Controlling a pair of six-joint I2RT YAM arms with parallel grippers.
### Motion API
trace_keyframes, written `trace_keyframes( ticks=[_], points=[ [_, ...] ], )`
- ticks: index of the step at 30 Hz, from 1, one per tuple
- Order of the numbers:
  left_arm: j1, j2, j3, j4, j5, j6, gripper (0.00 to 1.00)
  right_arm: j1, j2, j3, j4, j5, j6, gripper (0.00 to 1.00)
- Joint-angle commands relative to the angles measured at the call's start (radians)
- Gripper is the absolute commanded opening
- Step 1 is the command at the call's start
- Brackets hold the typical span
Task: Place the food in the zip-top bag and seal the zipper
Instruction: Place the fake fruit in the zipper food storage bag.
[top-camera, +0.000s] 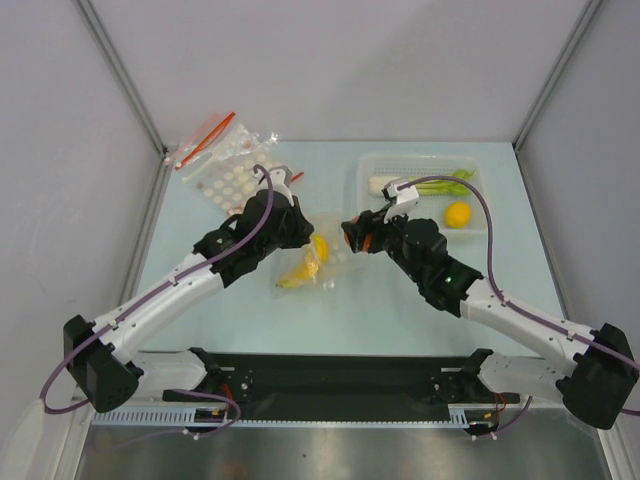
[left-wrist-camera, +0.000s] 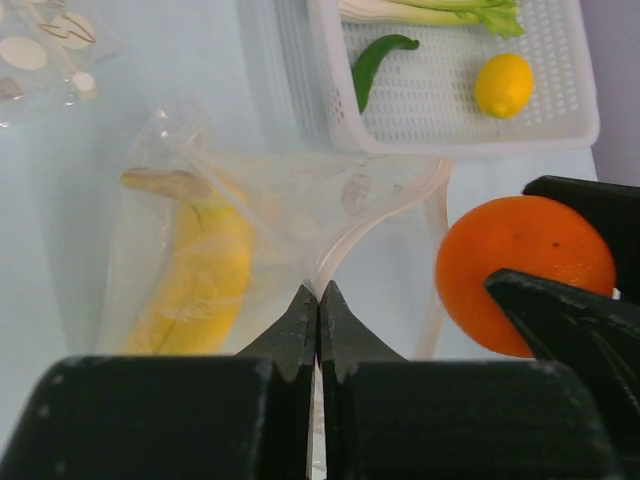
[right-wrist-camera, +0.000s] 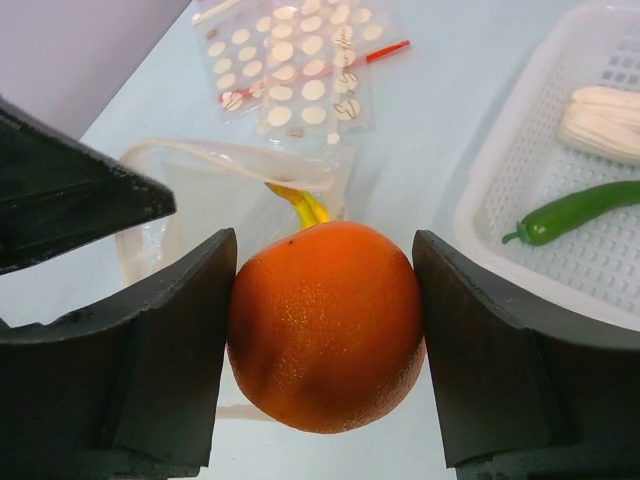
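Right tool grips orange — left tool pinches bag edge.

Banana inside bag. Left gripper on bag's edge; right gripper, gripping orange, just right of bag. Basket with lemon, leek beyond bag, rightward.

The see-through plastic zip-top bag lies flat mid-counter with its mouth gaping toward three o'clock. One lip is pinched in the closed left pincer, and the thin pale zipper strip loops unsealed around the opening. A yellow banana lies inside. The round orange, clamped in the right pincer, hangs just beside the mouth. At one o'clock, the yellow lemon, dark green curved vegetable and white-and-green leek lie in a white mesh basket.
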Motion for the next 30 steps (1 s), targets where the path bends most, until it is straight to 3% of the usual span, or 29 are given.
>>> trace_keyframes(
  ticks=[1, 12, 14, 15, 19, 25, 30],
  points=[
    [0.005, -0.047, -0.017, 0.114, 0.093, 0.021, 0.00, 0.027, -0.021, -0.016, 0.134, -0.036, -0.048, 0.46],
    [0.005, -0.087, -0.039, 0.158, 0.178, 0.010, 0.00, 0.088, 0.027, -0.027, 0.157, -0.001, -0.079, 0.51],
    [0.005, -0.079, -0.039, 0.160, 0.181, 0.007, 0.00, 0.090, 0.033, -0.030, 0.160, 0.000, -0.076, 0.65],
    [0.007, -0.076, -0.037, 0.162, 0.182, 0.004, 0.00, 0.088, 0.034, -0.030, 0.159, 0.006, -0.067, 0.79],
    [0.011, -0.065, -0.034, 0.155, 0.193, -0.001, 0.00, 0.088, 0.034, -0.030, 0.153, 0.019, -0.062, 0.95],
    [0.023, -0.057, -0.034, 0.152, 0.198, -0.007, 0.00, 0.088, 0.008, -0.027, 0.137, 0.043, -0.061, 0.95],
    [0.027, -0.067, -0.033, 0.110, 0.094, -0.016, 0.00, 0.081, -0.015, -0.001, 0.053, 0.184, -0.041, 0.94]
  ],
)
